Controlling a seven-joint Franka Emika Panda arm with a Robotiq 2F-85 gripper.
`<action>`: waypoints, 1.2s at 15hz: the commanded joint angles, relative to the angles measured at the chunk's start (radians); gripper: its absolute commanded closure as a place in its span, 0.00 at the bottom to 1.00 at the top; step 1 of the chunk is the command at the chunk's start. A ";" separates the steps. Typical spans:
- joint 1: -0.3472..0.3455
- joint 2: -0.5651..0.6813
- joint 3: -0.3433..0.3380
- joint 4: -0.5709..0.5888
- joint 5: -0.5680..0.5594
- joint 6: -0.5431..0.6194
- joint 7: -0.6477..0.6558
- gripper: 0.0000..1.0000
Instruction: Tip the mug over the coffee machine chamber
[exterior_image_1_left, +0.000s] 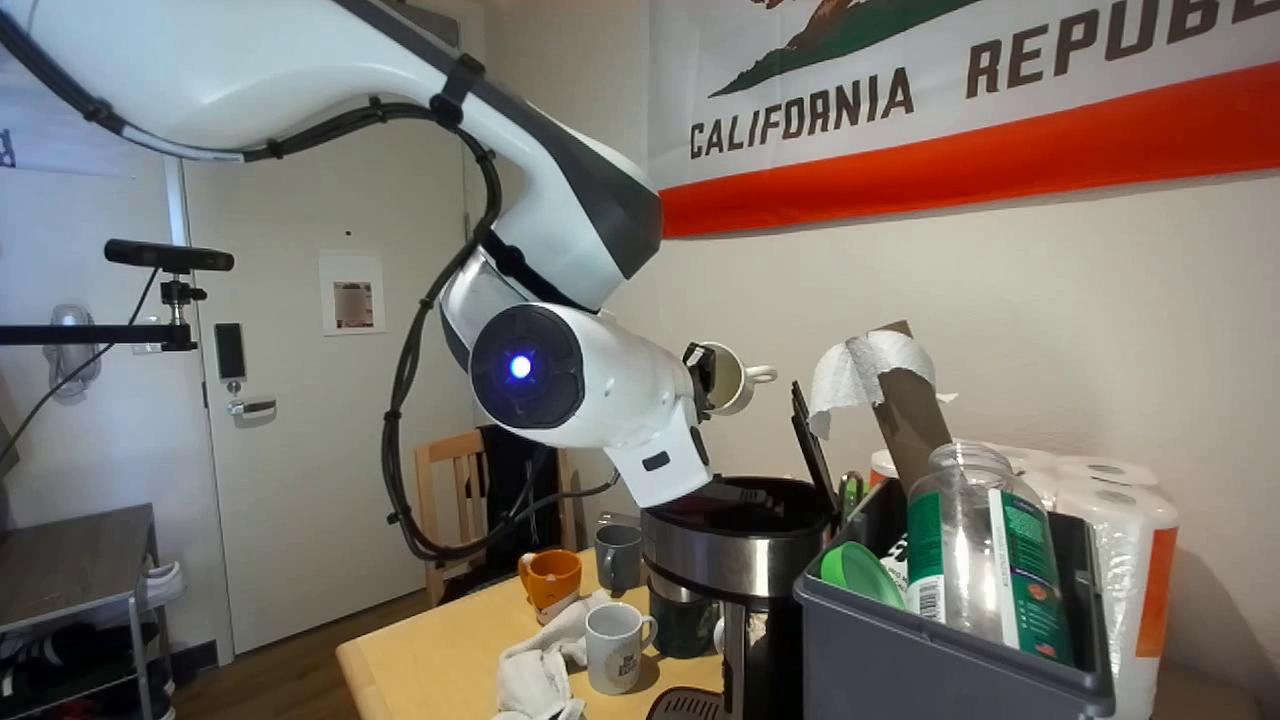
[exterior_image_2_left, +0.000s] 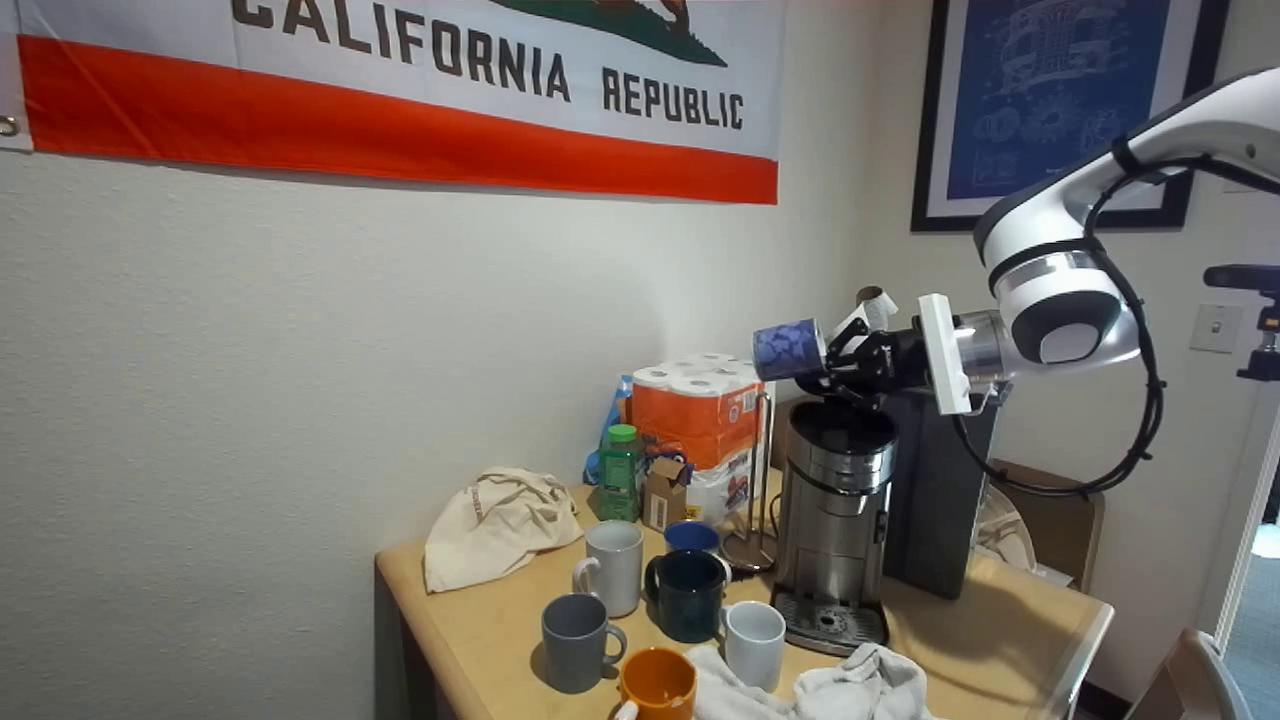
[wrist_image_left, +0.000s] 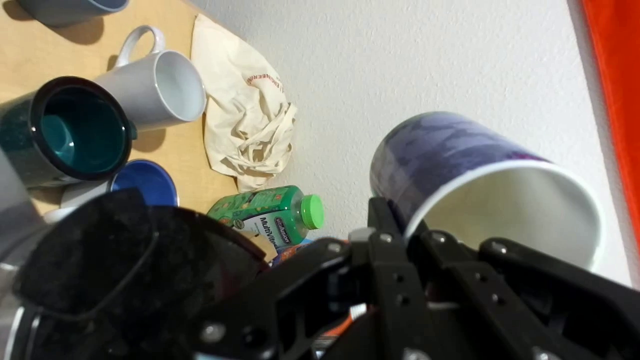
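The mug, blue-purple outside with a white rim and pale inside, is in the air in both exterior views (exterior_image_1_left: 735, 385) (exterior_image_2_left: 788, 350) and the wrist view (wrist_image_left: 440, 155). It lies tipped on its side, mouth towards the gripper, white handle showing in an exterior view. My gripper (exterior_image_1_left: 702, 378) (exterior_image_2_left: 836, 358) (wrist_image_left: 402, 224) is shut on the mug's wall, one finger inside and one outside. The coffee machine chamber (exterior_image_1_left: 745, 500) (exterior_image_2_left: 842, 425) (wrist_image_left: 215, 270) is below the gripper and mug, its dark well open at the top. The mug looks empty.
A grey bin (exterior_image_1_left: 950, 650) with bottles stands beside the machine. Several mugs stand on the table, including an orange mug (exterior_image_2_left: 658, 685) and a white cup (exterior_image_2_left: 753, 645). A paper towel roll (exterior_image_1_left: 910, 410), paper packs (exterior_image_2_left: 695, 410) and the wall are close behind.
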 joint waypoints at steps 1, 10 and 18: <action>0.015 -0.041 0.017 0.011 -0.090 -0.004 0.040 0.96; 0.098 -0.174 0.126 -0.004 -0.682 -0.014 0.319 0.96; 0.167 -0.160 0.267 -0.029 -1.417 -0.001 0.734 0.96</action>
